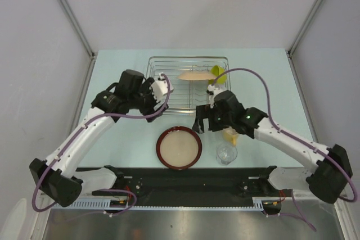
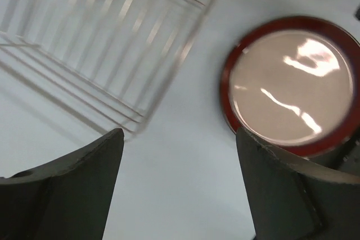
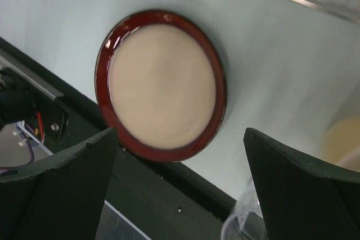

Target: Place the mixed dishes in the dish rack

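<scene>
The dish rack (image 1: 169, 82) stands at the back middle. It holds the tan leaf-patterned plate (image 1: 194, 76) and the lime-green bowl (image 1: 219, 73). The dark-red-rimmed tan plate (image 1: 179, 148) lies flat on the table in front of it. The small clear glass (image 1: 226, 153) stands to its right, with the yellow mug (image 1: 229, 135) behind it, partly under my right arm. My left gripper (image 1: 154, 112) is open and empty over bare table by the rack's near-left corner (image 2: 101, 43), the plate (image 2: 292, 82) to its right. My right gripper (image 1: 205, 125) is open and empty above the plate (image 3: 162, 82). The white bowl is out of view.
A black rail (image 1: 185, 181) with the arm bases runs along the table's near edge, just below the plate and the glass (image 3: 247, 223). Grey walls close in the table at the back and sides. The mug (image 3: 343, 144) shows blurred at the right wrist view's edge.
</scene>
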